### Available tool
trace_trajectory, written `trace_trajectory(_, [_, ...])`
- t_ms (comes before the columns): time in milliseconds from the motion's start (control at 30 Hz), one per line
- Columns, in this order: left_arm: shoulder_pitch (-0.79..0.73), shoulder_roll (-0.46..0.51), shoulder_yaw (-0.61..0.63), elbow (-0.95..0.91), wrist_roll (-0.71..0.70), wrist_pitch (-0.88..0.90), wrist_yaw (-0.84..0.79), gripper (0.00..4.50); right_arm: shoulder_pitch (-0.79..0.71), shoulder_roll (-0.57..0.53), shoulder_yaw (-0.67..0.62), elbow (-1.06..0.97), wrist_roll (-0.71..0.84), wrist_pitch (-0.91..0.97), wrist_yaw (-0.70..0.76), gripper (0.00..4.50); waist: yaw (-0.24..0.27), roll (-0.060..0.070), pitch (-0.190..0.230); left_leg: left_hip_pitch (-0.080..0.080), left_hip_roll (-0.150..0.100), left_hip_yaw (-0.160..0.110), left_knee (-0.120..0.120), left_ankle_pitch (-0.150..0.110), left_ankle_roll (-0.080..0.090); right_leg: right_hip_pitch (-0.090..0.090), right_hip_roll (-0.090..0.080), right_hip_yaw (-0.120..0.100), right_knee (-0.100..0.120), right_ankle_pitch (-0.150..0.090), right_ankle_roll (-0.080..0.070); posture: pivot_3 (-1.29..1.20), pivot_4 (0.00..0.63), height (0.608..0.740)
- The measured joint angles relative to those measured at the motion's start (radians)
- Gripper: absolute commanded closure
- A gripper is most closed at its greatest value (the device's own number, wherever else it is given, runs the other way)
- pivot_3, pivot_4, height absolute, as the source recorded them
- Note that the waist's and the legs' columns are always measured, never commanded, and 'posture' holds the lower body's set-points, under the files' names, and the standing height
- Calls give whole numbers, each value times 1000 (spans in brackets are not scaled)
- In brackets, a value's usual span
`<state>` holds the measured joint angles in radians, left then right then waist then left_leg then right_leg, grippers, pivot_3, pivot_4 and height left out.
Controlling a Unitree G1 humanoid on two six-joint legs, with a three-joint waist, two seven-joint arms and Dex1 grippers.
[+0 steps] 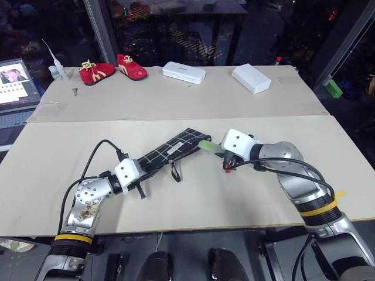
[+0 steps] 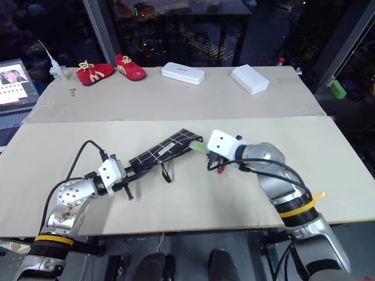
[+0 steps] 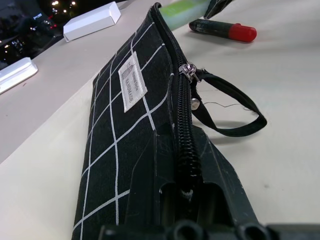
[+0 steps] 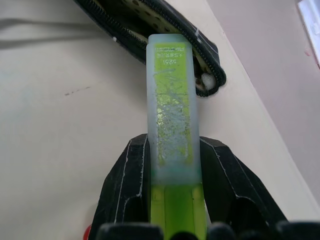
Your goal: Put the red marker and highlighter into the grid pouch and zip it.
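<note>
The grid pouch lies slanted mid-table, black with white lines and a small white label. My left gripper is shut on its near end, by the zipper. The black loop pull hangs off the side. My right gripper is shut on the light green highlighter, whose tip is at the pouch's open far mouth. The red marker, black with a red end, lies on the table just under my right hand.
Two white boxes and a pair of red shoes sit along the back of the table. A laptop stands off the far left edge.
</note>
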<state>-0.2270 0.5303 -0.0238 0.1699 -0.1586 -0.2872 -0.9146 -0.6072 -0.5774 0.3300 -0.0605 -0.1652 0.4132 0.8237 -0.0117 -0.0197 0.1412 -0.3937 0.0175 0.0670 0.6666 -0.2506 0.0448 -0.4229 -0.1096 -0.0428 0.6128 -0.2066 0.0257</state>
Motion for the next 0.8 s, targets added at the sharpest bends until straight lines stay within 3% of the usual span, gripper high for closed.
trace_trajectory(333, [1, 0, -1, 1, 0, -2, -8, 4500, -57, 88, 146, 54, -128, -64, -21, 3468, -1, 0, 0, 0, 0, 0, 0, 0, 0, 0, 0, 0, 0, 0, 0, 0, 150, 740])
trace_trajectory(533, [-3, 0, -2, 2, 0, 0, -11, 4500, -120, 163, 224, 152, -207, -263, -73, 3468, -5, 0, 0, 0, 0, 0, 0, 0, 0, 0, 1, 0, 1, 0, 0, 0, 150, 740])
trace_trajectory(767, [-16, 1, 4, 4, -1, 3, -11, 4500, -177, 253, 225, 303, -204, -469, -110, 3468, -2, 0, 0, 0, 0, 0, 0, 0, -1, 0, 0, 0, 1, 0, 0, 0, 150, 740])
trace_trajectory(800, [-16, 1, 4, 4, -1, 3, -11, 4500, -177, 255, 221, 314, -204, -478, -109, 2969, -1, 0, 0, 0, 0, 0, 0, 0, -1, 0, 0, 0, 1, 0, 0, 0, 150, 740])
